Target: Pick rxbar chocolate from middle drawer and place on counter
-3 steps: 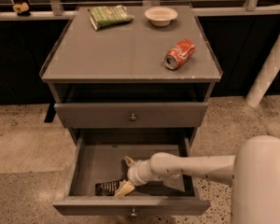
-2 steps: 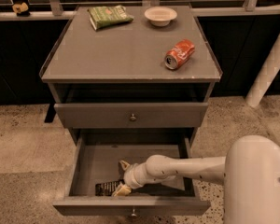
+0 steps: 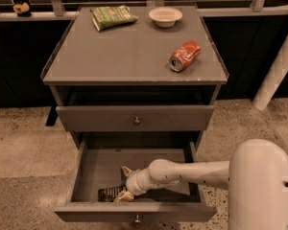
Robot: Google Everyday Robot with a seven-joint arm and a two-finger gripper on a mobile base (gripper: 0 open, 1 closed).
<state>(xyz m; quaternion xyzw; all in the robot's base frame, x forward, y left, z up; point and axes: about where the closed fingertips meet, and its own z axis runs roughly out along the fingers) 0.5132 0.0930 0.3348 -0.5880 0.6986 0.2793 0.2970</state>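
Observation:
The middle drawer (image 3: 86,169) is pulled open at the bottom of the cabinet. The rxbar chocolate (image 3: 108,193), a flat black bar with white lettering, lies on the drawer floor near the front left. My gripper (image 3: 124,189) reaches into the drawer from the right and sits right at the bar's right end, low over the floor. One tan finger (image 3: 126,170) points up and back, the other (image 3: 123,197) lies by the bar. The counter (image 3: 129,51) is the grey cabinet top above.
On the counter lie a red can (image 3: 185,55) on its side at the right, a green snack bag (image 3: 112,17) at the back left and a white bowl (image 3: 165,16) at the back. A shut knobbed drawer front (image 3: 135,119) sits above the open drawer. A white post (image 3: 278,66) stands at the right.
My arm has pushed a little further left and down into the drawer, bringing the gripper closer onto the bar's right end. The bar has not moved.

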